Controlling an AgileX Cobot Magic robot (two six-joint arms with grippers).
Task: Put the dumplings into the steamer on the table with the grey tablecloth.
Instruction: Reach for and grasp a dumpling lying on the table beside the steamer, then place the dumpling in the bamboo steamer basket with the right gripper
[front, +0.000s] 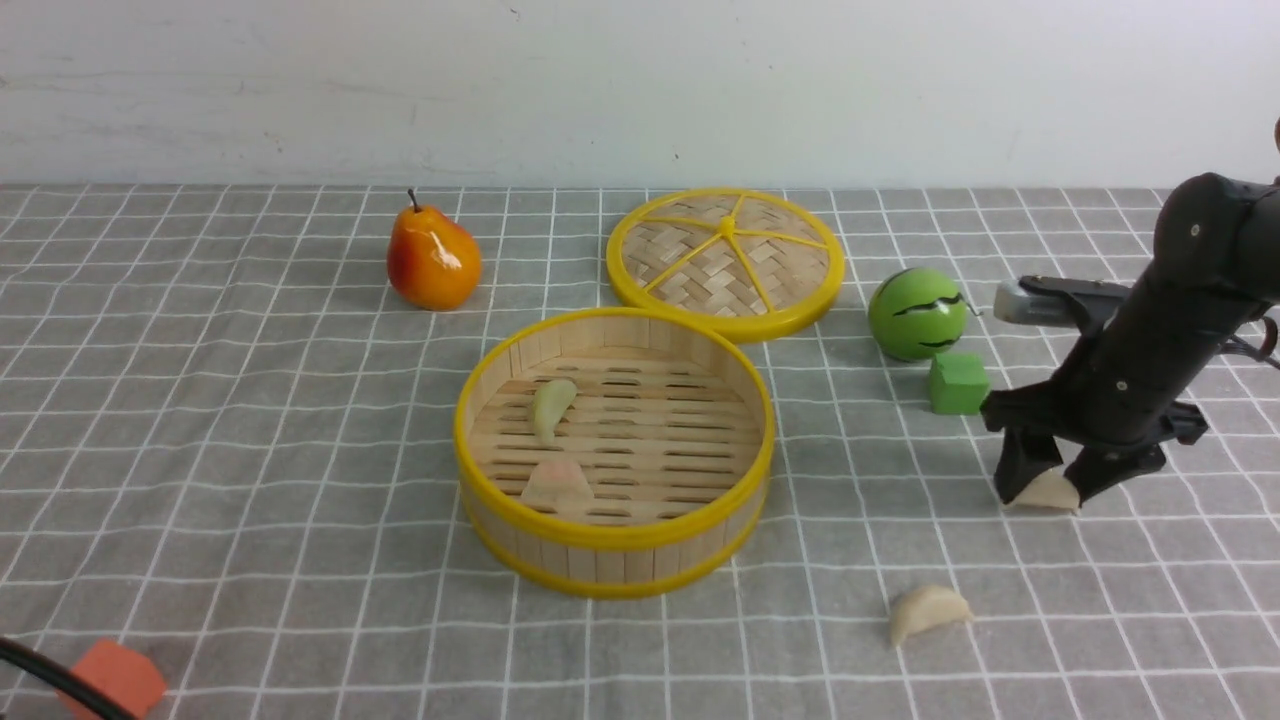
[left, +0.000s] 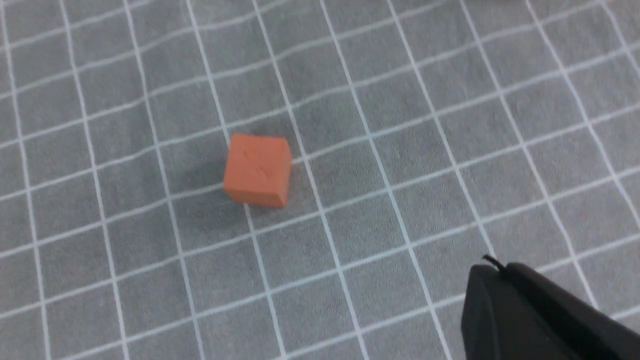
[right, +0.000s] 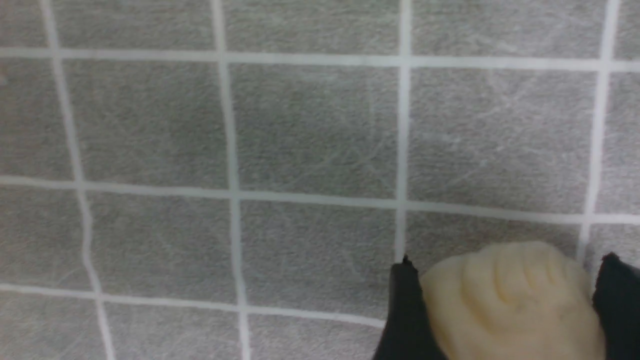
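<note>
There were four dumplings. A greenish dumpling (front: 552, 408) and a pinkish dumpling (front: 557, 483) lay on the slotted floor of the single steamer (front: 610, 540), left of its middle, with the pinkish one nearer. Two cream ones lay on the grey tablecloth (front: 250, 400) to the right of the steamer: the nearer cream dumpling (front: 928, 612) alone, and the farther cream dumpling (front: 1045, 493) well to the right.

There was also one woven lid (front: 725, 262) just behind the steamer, one pear (front: 432, 260) at far left, one green melon ball (front: 917, 313), one green cube (front: 958, 383) just in front of it, and one orange cube (front: 118, 678) at the near left corner.

The right gripper (front: 1052, 492) pointed down at the cloth, its fingers wide apart around the farther cream dumpling and pressing both its sides.

The right wrist view showed that hold close up, with a dark finger (right: 407, 315) against each flank of the pleated dumpling (right: 512, 300), which the front view showed only small. The left wrist view showed the orange cube (left: 257, 170) whole, where the front view cut it off. Only one dark part of the left gripper (left: 540, 315) showed, but its fingers were shut.
</note>
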